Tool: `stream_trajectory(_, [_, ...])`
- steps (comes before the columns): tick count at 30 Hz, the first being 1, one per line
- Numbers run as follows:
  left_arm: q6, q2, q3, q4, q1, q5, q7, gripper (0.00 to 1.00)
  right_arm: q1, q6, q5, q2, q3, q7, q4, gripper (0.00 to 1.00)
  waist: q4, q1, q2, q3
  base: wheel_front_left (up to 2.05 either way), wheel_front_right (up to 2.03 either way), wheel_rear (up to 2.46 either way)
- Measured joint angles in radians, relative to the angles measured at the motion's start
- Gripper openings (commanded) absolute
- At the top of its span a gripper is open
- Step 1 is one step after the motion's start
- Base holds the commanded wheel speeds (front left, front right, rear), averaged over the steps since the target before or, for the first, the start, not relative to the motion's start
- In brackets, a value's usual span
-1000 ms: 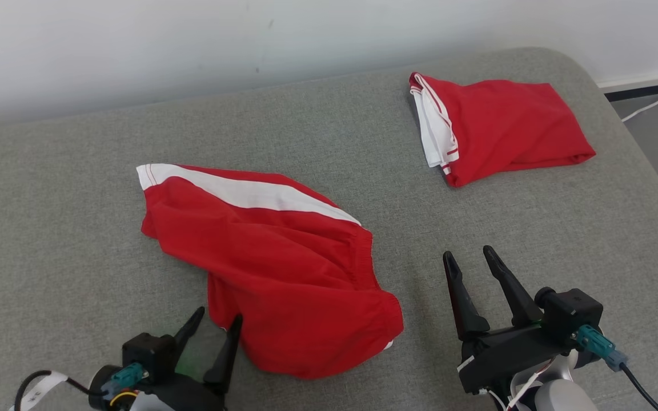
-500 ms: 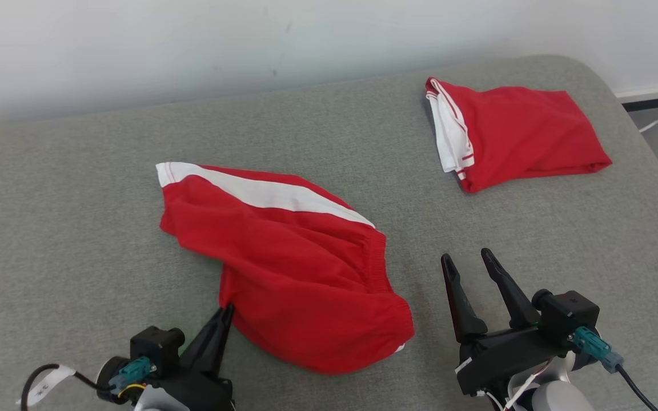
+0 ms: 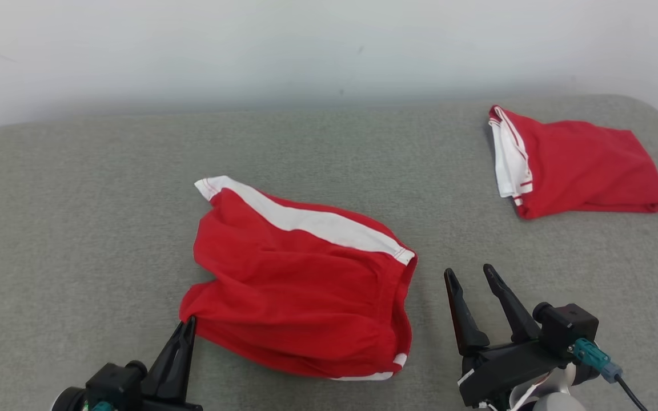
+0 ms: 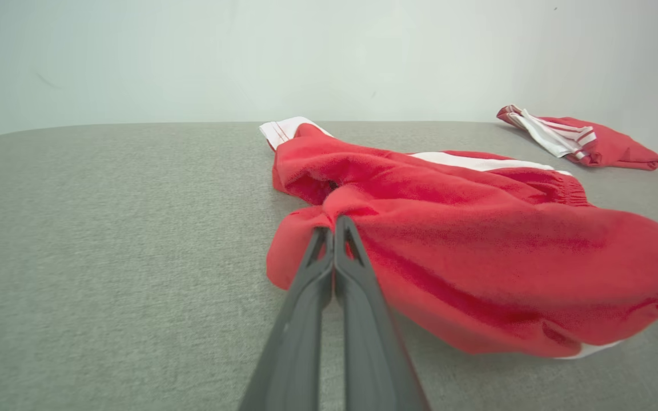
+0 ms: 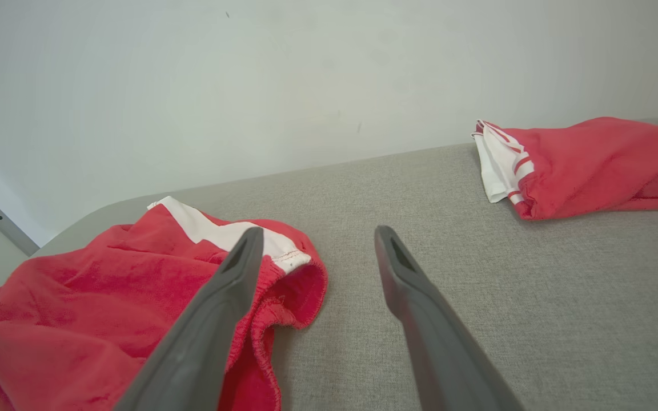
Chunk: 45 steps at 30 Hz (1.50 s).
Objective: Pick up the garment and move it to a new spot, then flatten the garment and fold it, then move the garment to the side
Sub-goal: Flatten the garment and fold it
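The garment (image 3: 300, 291) is a pair of red shorts with a white side stripe, lying rumpled on the grey surface at the centre of the head view. My left gripper (image 3: 189, 322) is shut on the garment's near left corner; the left wrist view shows both fingers pinched together on a bunched fold of the garment (image 4: 420, 228) at my left gripper (image 4: 332, 225). My right gripper (image 3: 469, 274) stands open just right of the waistband, holding nothing. In the right wrist view my right gripper (image 5: 315, 234) hovers with the garment (image 5: 95, 291) on its left.
A second red garment (image 3: 577, 162) with white trim lies folded at the far right of the grey padded surface (image 3: 77, 228), also seen as the second garment (image 5: 586, 165) in the right wrist view. A pale wall (image 3: 306, 45) rises behind the surface.
My left gripper closed on the garment's near corner and pulled it left, bunching the cloth. The head camera shifted, so the whole scene moved right and down. The right gripper stayed open.
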Motion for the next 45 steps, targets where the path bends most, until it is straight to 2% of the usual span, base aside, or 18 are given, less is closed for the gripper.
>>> stream_trajectory(9, [0.07,0.051,0.002,-0.276,0.109,0.042,0.119,0.0,0.002,0.0,0.006,0.005,0.004,-0.005,0.014,1.0,0.054,-0.0001,-0.0001,-0.027,0.0,0.0,0.0])
stream_trajectory(15, [0.075,0.065,0.001,-0.317,0.122,0.042,0.148,0.0,-0.002,0.0,0.008,0.005,0.013,-0.005,0.026,1.0,0.041,0.0,0.0,-0.021,0.0,0.0,0.0])
stream_trajectory(21, [0.052,0.057,0.001,-0.238,0.088,0.018,0.12,0.0,-0.02,0.0,0.008,0.005,0.016,-0.005,0.035,1.0,0.003,0.0,0.0,-0.007,0.0,0.0,0.0])
stream_trajectory(32, [0.006,0.056,0.001,-0.006,-0.025,0.011,0.037,0.0,-0.039,0.0,0.008,0.009,0.021,-0.012,0.053,1.0,-0.064,0.0,0.0,0.039,0.0,0.0,0.0])
stream_trajectory(39, [-0.034,0.056,-0.007,0.161,-0.097,-0.001,-0.025,0.0,-0.047,0.0,0.005,0.011,0.023,-0.007,0.066,1.0,-0.059,0.0,0.0,0.045,0.0,0.0,0.0])
stream_trajectory(45, [-0.066,0.033,-0.034,0.274,-0.175,0.016,-0.054,0.0,-0.053,0.0,0.005,0.01,0.027,-0.001,0.073,1.0,-0.048,0.0,0.0,0.036,0.0,0.0,0.0])
